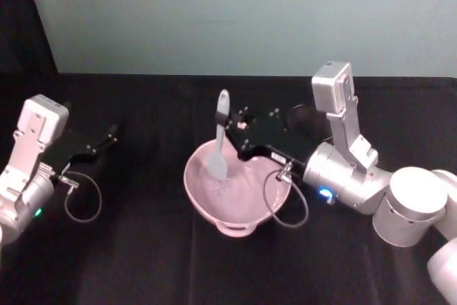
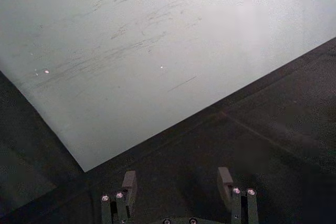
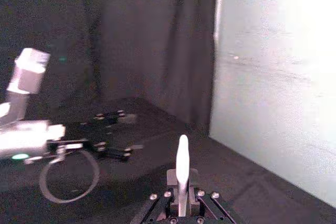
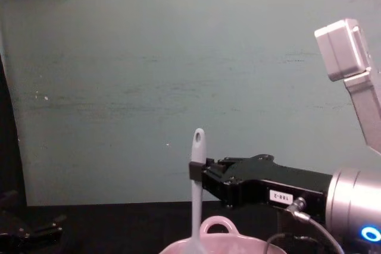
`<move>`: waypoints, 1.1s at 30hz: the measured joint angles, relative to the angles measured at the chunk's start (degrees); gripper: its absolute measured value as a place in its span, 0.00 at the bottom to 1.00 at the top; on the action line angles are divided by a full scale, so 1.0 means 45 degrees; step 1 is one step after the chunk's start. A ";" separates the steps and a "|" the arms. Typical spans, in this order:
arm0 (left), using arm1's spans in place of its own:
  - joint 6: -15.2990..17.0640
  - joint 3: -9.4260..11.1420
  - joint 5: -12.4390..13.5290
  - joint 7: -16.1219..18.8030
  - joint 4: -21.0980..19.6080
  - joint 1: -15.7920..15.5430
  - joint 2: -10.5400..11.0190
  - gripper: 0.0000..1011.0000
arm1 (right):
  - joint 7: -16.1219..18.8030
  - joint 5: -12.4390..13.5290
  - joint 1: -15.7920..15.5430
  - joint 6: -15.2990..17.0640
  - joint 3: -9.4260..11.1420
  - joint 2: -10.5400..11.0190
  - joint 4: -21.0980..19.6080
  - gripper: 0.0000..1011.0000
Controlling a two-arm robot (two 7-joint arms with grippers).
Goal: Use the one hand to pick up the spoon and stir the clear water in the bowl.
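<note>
Where the black bench [image 1: 143,248] comes nearest, a pink bowl [image 1: 246,201] sits at its middle. A white spoon [image 1: 218,141] stands upright, blade down inside the bowl. The right gripper [image 4: 198,171] clamps its jaws on the handle, above the rim. Well off to the left, the left gripper [image 1: 108,138] is parked, jaws open. A pale green wall [image 1: 250,12] stands behind.

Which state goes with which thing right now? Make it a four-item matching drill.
Things:
1. spoon
2. bowl
3. right gripper
4. left gripper

States:
A. open, holding nothing
B. upright, blade in the bowl
C. pink, loop handle on rim
D. shut on the spoon's handle

Pairs: 1-B, 2-C, 3-D, 4-A
</note>
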 joint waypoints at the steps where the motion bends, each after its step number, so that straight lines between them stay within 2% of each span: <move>1: 0.0000 0.0000 0.0000 0.0000 0.0000 0.0000 0.0000 1.00 | -0.0114 -0.0073 0.0021 -0.0021 0.0039 -0.0066 0.0072 0.11; 4: 0.0000 0.0000 0.0000 0.0000 0.0000 0.0000 0.0000 1.00 | -0.0561 -0.0382 0.0105 -0.0088 0.0249 -0.0271 0.0368 0.11; 8: 0.0000 -0.0001 0.0001 0.0000 0.0000 -0.0001 0.0000 1.00 | -0.0805 -0.0592 0.0120 -0.0097 0.0502 -0.0291 0.0500 0.11; 11: 0.0000 0.0000 -0.0001 0.0000 0.0000 0.0000 0.0000 1.00 | -0.0854 -0.0679 0.0100 -0.0079 0.0640 -0.0207 0.0502 0.11; 16: 0.0000 0.0000 0.0000 0.0000 0.0000 0.0000 0.0000 1.00 | -0.0671 -0.0659 -0.0195 0.0111 0.1001 0.0193 0.0136 0.11; 24: 0.0000 0.0000 0.0000 0.0000 0.0000 0.0000 0.0000 1.00 | 0.0328 -0.0006 -0.1077 0.0718 0.1534 0.1044 -0.1164 0.11; 30: 0.0000 0.0000 0.0000 0.0000 0.0000 0.0000 0.0000 1.00 | 0.0798 0.0494 -0.1559 0.1072 0.1595 0.1343 -0.1940 0.11; 33: 0.0000 0.0000 0.0000 -0.0001 0.0000 0.0000 0.0000 1.00 | 0.0963 0.0704 -0.1717 0.1212 0.1483 0.1393 -0.2191 0.11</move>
